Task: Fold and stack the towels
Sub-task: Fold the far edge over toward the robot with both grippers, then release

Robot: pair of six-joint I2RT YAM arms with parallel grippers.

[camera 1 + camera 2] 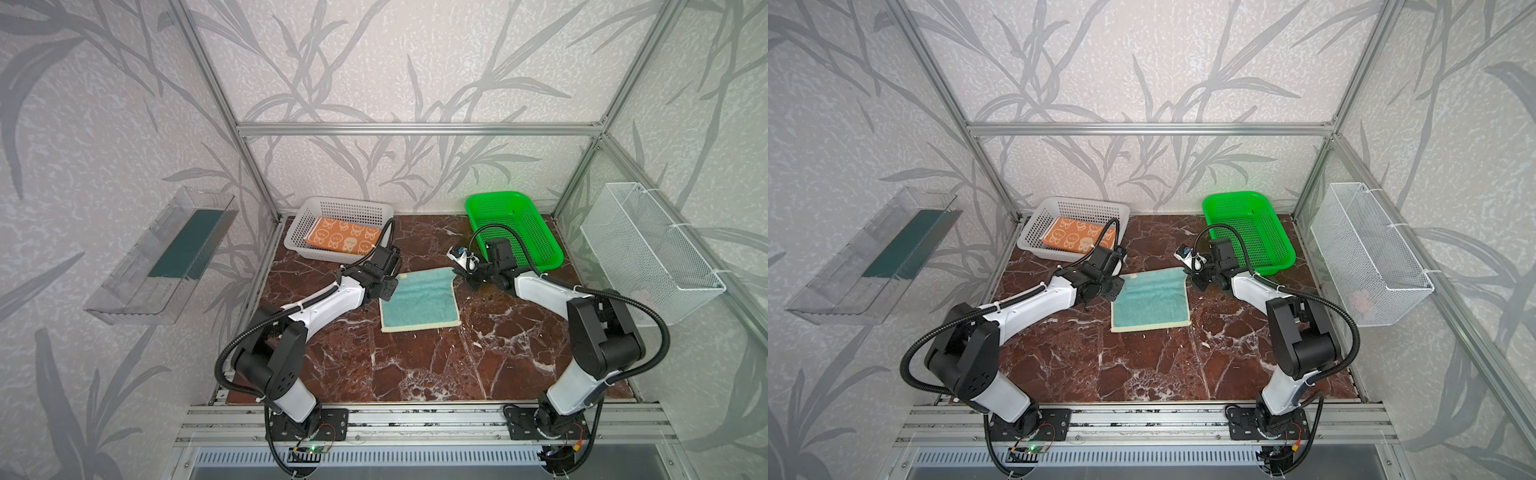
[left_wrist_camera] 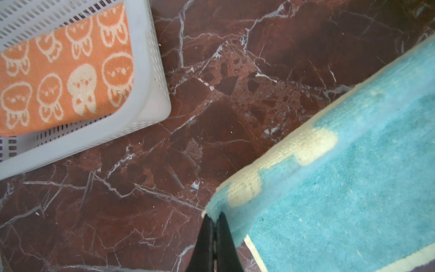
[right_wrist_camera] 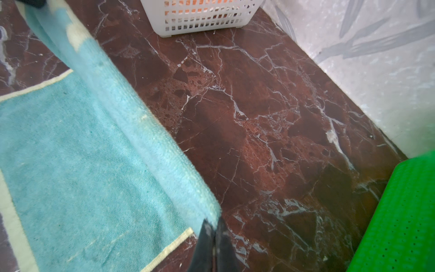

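Left wrist, jaws pinching blue towel [image 2: 353, 188] corner, hidden in top views

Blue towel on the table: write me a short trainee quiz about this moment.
1. True or false: the left claw and the right claw are each shut on a corner of the blue towel.
2. The orange towel lies: A in the white basket; B in the green basket; C flat on the table.
3. Fill in: the blue towel's edging is ____.
Key: 1 true; 2 A; 3 cream.
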